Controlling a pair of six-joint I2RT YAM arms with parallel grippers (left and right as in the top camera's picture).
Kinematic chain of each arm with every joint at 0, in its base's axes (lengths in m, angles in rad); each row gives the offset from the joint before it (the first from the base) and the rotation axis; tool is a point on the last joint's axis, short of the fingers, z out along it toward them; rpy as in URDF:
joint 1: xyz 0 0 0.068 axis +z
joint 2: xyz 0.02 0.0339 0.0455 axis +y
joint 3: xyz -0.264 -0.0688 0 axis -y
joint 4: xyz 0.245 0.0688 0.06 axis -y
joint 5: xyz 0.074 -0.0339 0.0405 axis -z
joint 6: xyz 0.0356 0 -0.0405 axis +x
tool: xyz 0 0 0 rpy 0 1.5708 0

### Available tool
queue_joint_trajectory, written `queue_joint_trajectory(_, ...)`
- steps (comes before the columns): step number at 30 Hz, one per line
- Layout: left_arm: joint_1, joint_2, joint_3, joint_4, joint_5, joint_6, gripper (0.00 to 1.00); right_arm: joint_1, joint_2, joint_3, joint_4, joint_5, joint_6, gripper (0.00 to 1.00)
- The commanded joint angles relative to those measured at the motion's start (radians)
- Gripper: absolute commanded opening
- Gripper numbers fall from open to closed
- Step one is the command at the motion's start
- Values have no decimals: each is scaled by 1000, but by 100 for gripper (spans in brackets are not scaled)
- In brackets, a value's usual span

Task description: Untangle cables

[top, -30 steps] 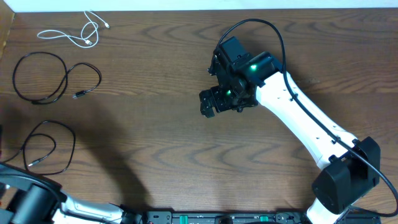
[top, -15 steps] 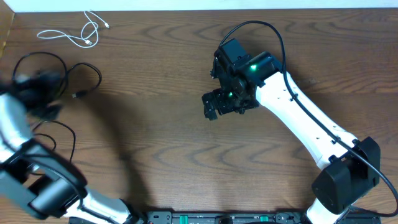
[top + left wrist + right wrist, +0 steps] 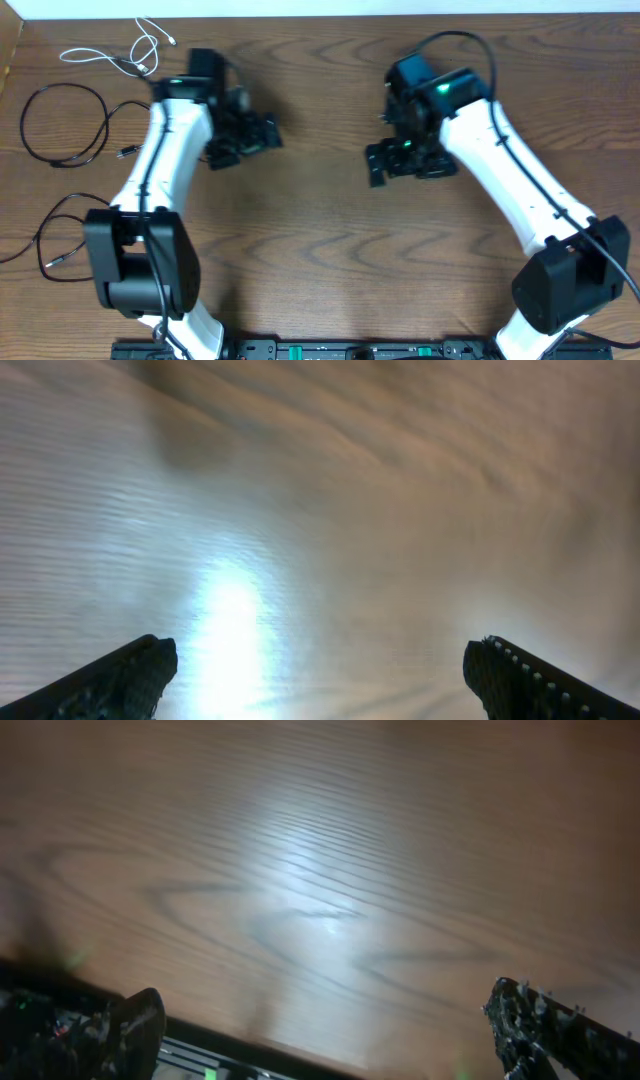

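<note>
Three cables lie apart at the table's left in the overhead view. The white cable [image 3: 143, 68] curls at the far left corner. One black cable [image 3: 66, 88] makes a loop below it, and a second black cable [image 3: 119, 232] loops nearer the front. My left gripper [image 3: 245, 143] hovers open to the right of the white cable, with nothing in it. My right gripper [image 3: 405, 165] hangs open over the table's middle, also holding nothing. The left wrist view has the left gripper [image 3: 320, 680] over bare wood. Below the right gripper [image 3: 330, 1035] there is wood and the table's front edge.
The wooden table [image 3: 300, 250] fills the overhead view. A black rail [image 3: 350, 350] with green lights runs along its front edge and shows again as the rail [image 3: 200, 1058] in the right wrist view. The arm bases stand at the front left and front right corners.
My left arm has swung up from the front left corner, across the black cables, to the upper left-middle. My right gripper has shifted to the right. The cables have not moved.
</note>
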Motion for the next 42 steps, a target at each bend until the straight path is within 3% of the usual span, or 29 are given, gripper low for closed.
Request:
queue_joint_trajectory(1,-70,-26,-3,-28,-37,54,98,-62,-9,0,-52,14,-14,99)
queue_joint_trajectory(6,-153,-146,-3,-73,-37,58,98,-129,-14,0,-141,14,-13,99)
queue_joint_trajectory(13,-228,-468,-4,-187,-92,57,98,-132,-95,0,-203,14,-14,99)
queue_joint_trajectory(23,-267,-802,-4,-325,-163,57,98,-92,-439,-1,-250,87,-19,99)
queue_joint_trajectory(33,-267,-970,-76,-381,-163,57,98,-11,-873,-131,-232,101,10,99)
queue_joint_trajectory(42,-267,-967,-137,-384,-163,57,98,-11,-1155,-312,-164,114,36,99)
